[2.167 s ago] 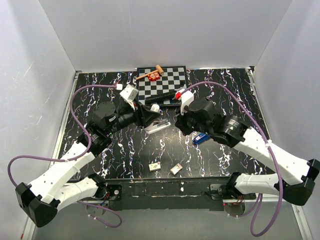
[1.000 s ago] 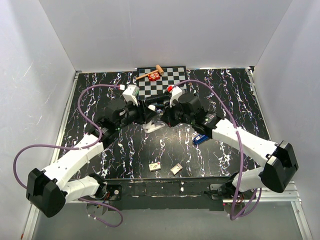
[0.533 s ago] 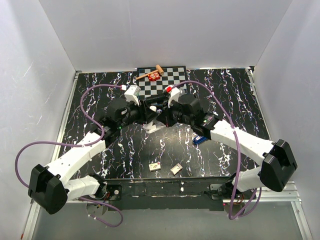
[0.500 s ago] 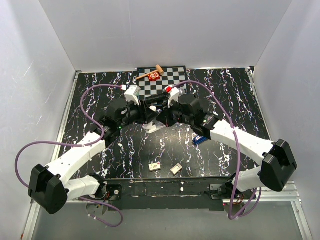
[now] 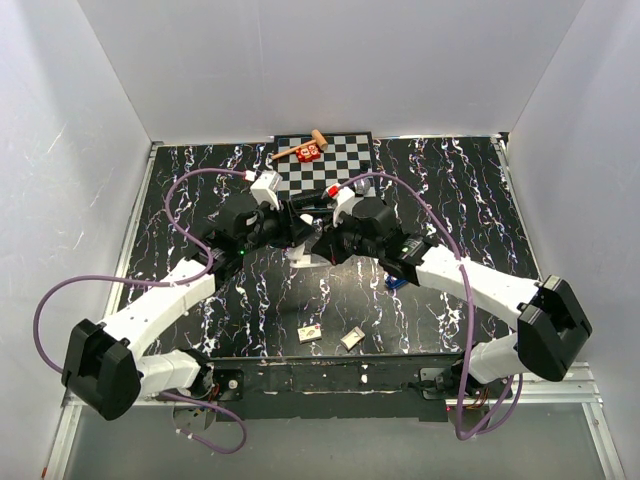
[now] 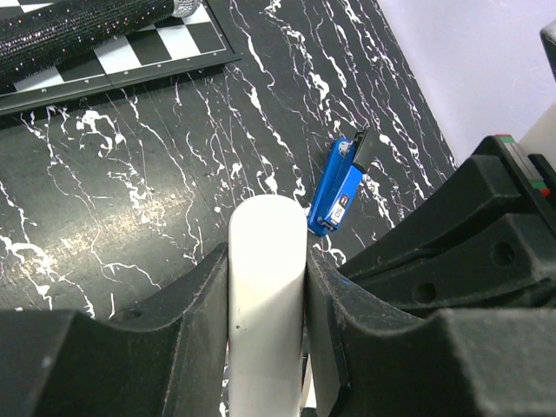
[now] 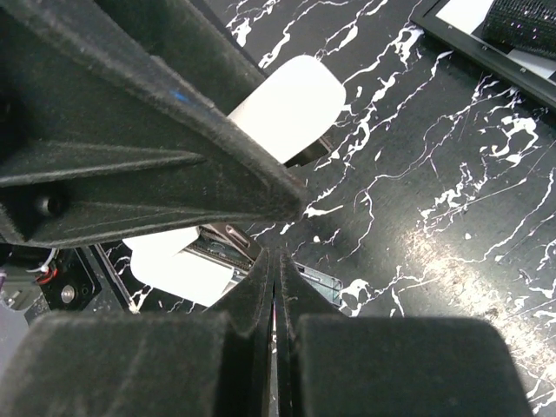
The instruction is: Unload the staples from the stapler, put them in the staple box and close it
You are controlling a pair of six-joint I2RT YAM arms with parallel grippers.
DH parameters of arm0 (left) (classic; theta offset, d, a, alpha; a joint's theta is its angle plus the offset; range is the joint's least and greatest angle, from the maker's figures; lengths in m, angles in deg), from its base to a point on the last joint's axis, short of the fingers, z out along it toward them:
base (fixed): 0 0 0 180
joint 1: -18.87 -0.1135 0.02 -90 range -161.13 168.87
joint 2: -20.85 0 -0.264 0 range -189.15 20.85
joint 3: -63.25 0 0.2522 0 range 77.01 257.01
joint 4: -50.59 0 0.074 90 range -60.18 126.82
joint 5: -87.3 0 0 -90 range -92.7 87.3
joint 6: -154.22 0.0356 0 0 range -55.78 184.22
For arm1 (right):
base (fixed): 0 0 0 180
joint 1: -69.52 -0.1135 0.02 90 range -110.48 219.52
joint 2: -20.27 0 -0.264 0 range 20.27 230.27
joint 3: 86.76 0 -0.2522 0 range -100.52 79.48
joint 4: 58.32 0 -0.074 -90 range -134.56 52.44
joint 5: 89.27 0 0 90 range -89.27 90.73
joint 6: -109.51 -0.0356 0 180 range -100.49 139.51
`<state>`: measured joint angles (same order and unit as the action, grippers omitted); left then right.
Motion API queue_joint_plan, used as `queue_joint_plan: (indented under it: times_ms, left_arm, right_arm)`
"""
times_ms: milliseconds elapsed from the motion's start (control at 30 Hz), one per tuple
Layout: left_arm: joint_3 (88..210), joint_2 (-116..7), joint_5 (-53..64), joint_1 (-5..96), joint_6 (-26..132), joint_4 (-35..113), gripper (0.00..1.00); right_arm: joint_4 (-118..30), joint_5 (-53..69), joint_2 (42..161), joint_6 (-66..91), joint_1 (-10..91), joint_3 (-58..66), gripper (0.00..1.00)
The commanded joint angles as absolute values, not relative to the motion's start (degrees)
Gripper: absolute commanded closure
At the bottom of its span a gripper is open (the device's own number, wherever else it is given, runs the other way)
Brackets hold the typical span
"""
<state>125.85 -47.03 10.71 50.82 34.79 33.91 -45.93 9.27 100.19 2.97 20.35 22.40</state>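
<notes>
The small blue stapler [image 5: 398,278] with a black end lies on the black marbled table under my right forearm, held by neither gripper. It also shows in the left wrist view [image 6: 339,184]. My left gripper [image 5: 297,232] [image 6: 267,261] is shut on a white tube-shaped object [image 6: 267,295] [image 5: 305,256] at the table's middle. In the right wrist view that white object [image 7: 291,109] has a metal channel [image 7: 217,245] under it. My right gripper [image 5: 326,244] [image 7: 276,261] is shut, its tips against that metal part. I cannot tell whether it pinches anything.
A checkerboard [image 5: 350,158] lies at the back with a black glittery microphone [image 5: 322,196] [image 6: 78,22], a wooden mallet [image 5: 303,146] and a red block [image 5: 308,153]. Two small cards [image 5: 310,332] [image 5: 351,339] lie near the front edge. White walls enclose the table.
The right gripper has moved toward the left one at the table's middle. The right gripper, earlier apart from the white object, now meets it. The blue stapler has not moved.
</notes>
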Motion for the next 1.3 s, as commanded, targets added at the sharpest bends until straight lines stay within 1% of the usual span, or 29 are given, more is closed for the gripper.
queue_joint_plan:
  times_ms: [0,300,633,1267]
  left_arm:
    - [128.25,-47.09,10.84,49.81,32.85,36.47,1.00]
    - [129.74,-49.90,9.35,49.02,31.97,38.32,1.00]
    - [129.57,-52.01,4.51,49.02,31.18,39.55,1.00]
    - [129.30,-54.30,-1.82,49.02,34.43,39.20,1.00]
  right_arm:
    - [-50.27,12.15,100.42,0.97,18.98,23.23,0.99]
    - [-55.11,15.93,103.41,-2.20,17.14,23.94,0.99]
    - [-59.32,18.92,106.66,-5.10,16.43,22.88,0.99]
    - [-61.62,23.67,108.16,-4.93,15.99,19.63,0.99]
